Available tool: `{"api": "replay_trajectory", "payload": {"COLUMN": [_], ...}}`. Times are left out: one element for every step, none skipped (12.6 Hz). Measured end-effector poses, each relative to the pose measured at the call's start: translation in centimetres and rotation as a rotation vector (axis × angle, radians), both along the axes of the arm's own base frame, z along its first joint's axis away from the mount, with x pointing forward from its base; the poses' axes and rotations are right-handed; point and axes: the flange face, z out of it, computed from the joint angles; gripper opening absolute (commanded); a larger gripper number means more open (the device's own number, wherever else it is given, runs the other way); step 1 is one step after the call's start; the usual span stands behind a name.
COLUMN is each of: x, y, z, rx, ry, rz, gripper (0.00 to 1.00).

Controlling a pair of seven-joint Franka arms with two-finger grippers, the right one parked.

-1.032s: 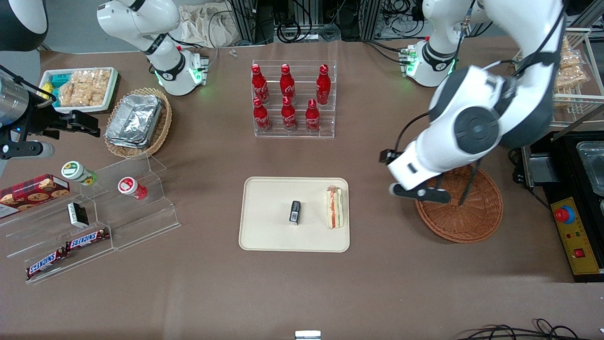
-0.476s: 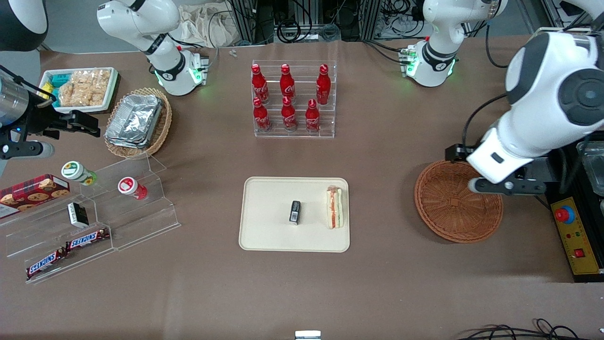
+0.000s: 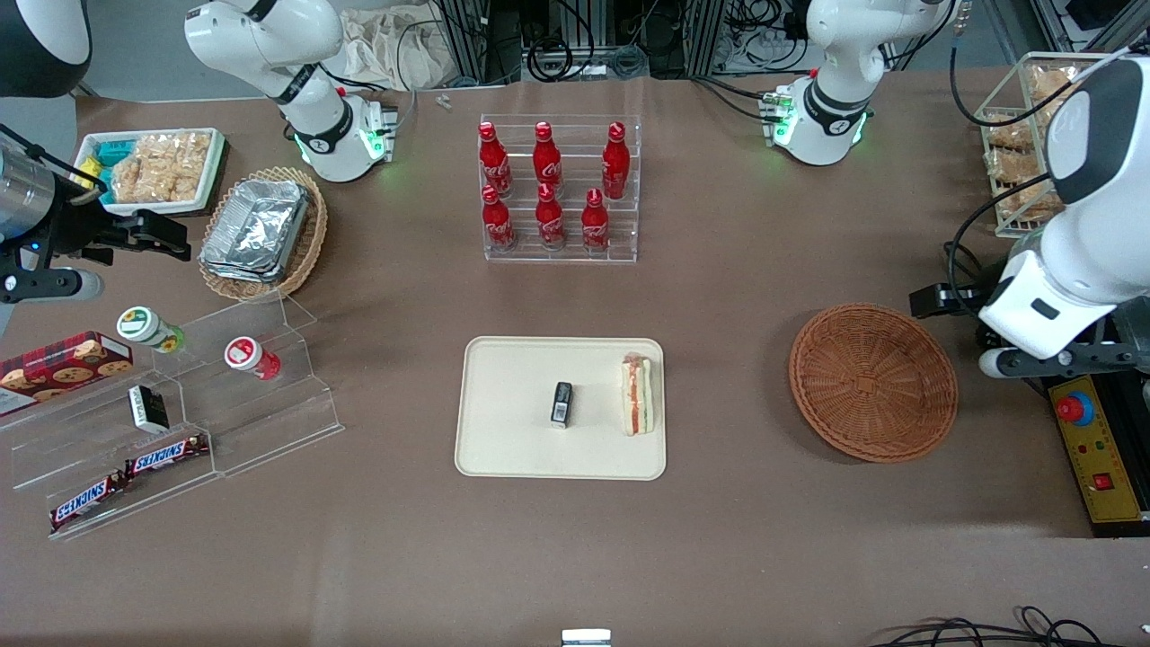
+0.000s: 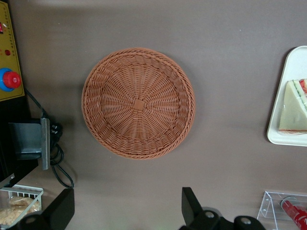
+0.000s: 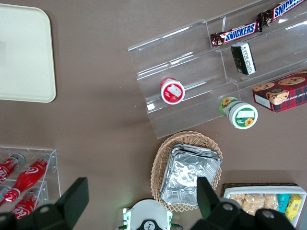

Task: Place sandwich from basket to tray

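Sandwich (image 3: 638,395) lies on tray (image 3: 503,440), long axis toward front edge. Basket (image 3: 872,383) empty. Hand (image 3: 1047,361) wide, empty, past basket at tabletop's working-arm edge.

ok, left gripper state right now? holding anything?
Left gripper: open, holding nothing, raised above the table near the empty basket. The sandwich lies on the tray.

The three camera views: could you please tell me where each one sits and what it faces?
Front view: high above the table's front edge, looking down on the tray, the sandwich, the basket and both arms.
Left wrist view: on the working arm, facing straight down onto the empty basket; the tool, open, shows.
Right wrist view: on the parked arm, facing down on the snack shelves.
Front and left wrist views share basket, tray and sandwich.
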Motion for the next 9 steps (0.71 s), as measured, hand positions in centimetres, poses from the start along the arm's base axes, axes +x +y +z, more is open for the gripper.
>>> {"api": "replay_trajectory", "payload": {"x": [0.01,0.01,0.0,0.0,0.0,0.0,-0.01,-0.02,-0.06], "y": [0.13,0.1,0.06,0.06,0.07,0.07,0.07,0.07,0.09], "z": [0.04,0.02,0.02,0.01,0.01,0.02,0.03,0.1,0.23], "rx": [0.0,0.0,0.001,0.002,0.002,0.002,0.002,0.002,0.003], "ry": [-0.001,-0.001,-0.001,-0.001,-0.001,-0.001,-0.001,-0.003,-0.005], "rz": [0.003,0.006,0.012,0.017,0.019,0.02,0.021,0.022,0.022], "gripper": [1.0,1.0,1.0,1.0,1.0,1.0,1.0,1.0,1.0]}}
